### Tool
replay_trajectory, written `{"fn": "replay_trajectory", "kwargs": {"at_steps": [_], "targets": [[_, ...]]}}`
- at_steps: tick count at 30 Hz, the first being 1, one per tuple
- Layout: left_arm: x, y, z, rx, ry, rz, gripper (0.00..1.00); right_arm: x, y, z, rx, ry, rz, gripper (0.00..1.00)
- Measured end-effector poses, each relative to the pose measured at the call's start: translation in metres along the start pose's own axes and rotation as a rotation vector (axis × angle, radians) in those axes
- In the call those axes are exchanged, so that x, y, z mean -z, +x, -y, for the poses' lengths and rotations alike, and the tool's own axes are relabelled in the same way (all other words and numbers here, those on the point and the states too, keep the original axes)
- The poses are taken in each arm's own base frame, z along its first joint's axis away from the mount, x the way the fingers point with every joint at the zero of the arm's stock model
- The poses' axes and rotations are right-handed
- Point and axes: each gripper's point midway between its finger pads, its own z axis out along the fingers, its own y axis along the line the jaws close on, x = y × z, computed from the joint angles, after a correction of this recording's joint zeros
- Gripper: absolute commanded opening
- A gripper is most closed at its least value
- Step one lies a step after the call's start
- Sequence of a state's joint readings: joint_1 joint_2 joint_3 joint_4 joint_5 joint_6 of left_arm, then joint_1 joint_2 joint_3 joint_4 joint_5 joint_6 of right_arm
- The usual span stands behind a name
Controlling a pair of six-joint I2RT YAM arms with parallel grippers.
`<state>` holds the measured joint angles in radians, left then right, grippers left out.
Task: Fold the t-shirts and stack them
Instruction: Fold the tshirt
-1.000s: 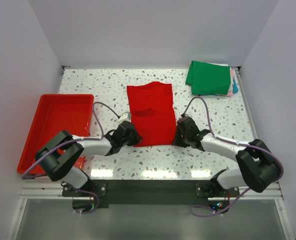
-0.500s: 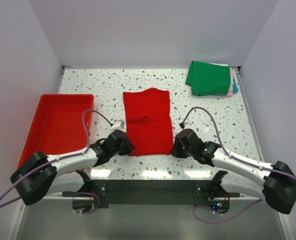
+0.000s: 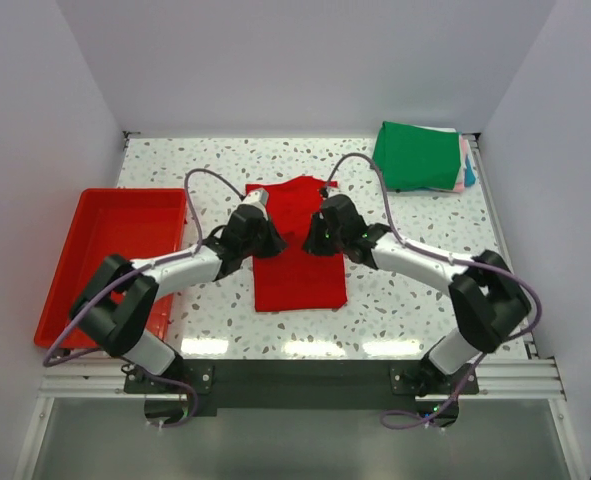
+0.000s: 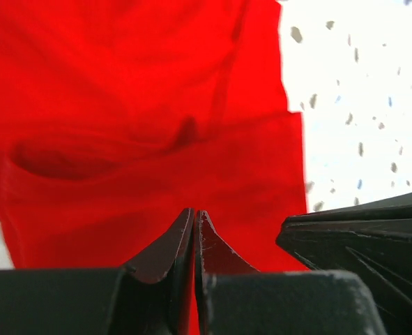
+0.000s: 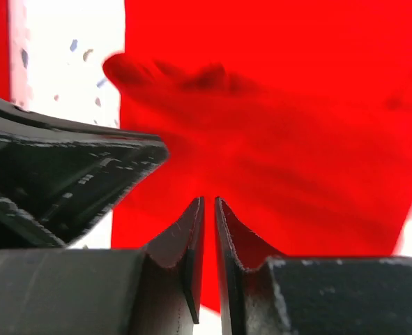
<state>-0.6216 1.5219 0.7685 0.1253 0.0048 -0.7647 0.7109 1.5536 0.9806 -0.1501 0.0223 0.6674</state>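
Observation:
A bright red t-shirt [image 3: 300,280] lies flat on the speckled table, long side running away from me. It fills the left wrist view [image 4: 143,105] and the right wrist view [image 5: 282,139], with a soft crease across its middle. My left gripper [image 3: 267,242] and right gripper [image 3: 317,238] hover close together over the shirt's middle. In the left wrist view my left gripper [image 4: 194,213] is shut. In the right wrist view my right gripper [image 5: 209,202] shows only a thin slit, and no cloth shows between its fingers. A folded green t-shirt [image 3: 417,155] tops a stack at the far right.
A rigid red plastic tray [image 3: 85,262] stands at the left edge of the table. Pink, white and teal folded edges [image 3: 465,168] show under the green shirt. White walls close in the table on three sides.
Both grippers were at the shirt's near corners and drew it a little toward me. They have now moved away from me, to over the shirt's middle, close together. The shirt lies flat.

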Motion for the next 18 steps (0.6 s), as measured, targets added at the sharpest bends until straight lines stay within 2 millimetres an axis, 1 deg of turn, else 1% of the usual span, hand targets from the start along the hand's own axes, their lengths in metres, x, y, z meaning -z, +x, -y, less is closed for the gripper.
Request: {"fn": "replay_trajectory", "kwargs": {"at_steps": [3, 5, 8, 10, 12, 13, 18], "targets": [[-0.014, -0.006, -0.017, 0.007, -0.029, -0.009, 0.07, -0.027, -0.008, -0.003, -0.003, -0.021, -0.022, 0.13], [-0.024, -0.011, -0.025, 0.014, -0.047, -0.011, 0.07, -0.042, -0.009, -0.002, -0.010, -0.028, -0.041, 0.11], [-0.036, -0.013, -0.040, 0.036, -0.081, -0.014, 0.07, -0.064, -0.005, 0.010, -0.031, -0.014, -0.076, 0.10], [-0.041, -0.010, -0.055, 0.055, -0.127, -0.021, 0.07, -0.074, -0.002, 0.021, -0.051, 0.002, -0.097, 0.09], [-0.045, -0.005, -0.070, 0.081, -0.180, -0.033, 0.07, -0.079, 0.001, 0.034, -0.086, 0.016, -0.110, 0.09], [-0.046, -0.005, -0.073, 0.098, -0.187, -0.031, 0.06, -0.080, 0.001, 0.039, -0.108, 0.011, -0.109, 0.09], [-0.049, -0.007, -0.074, 0.147, -0.186, -0.009, 0.03, -0.078, -0.001, 0.056, -0.244, -0.054, -0.094, 0.09]]}}
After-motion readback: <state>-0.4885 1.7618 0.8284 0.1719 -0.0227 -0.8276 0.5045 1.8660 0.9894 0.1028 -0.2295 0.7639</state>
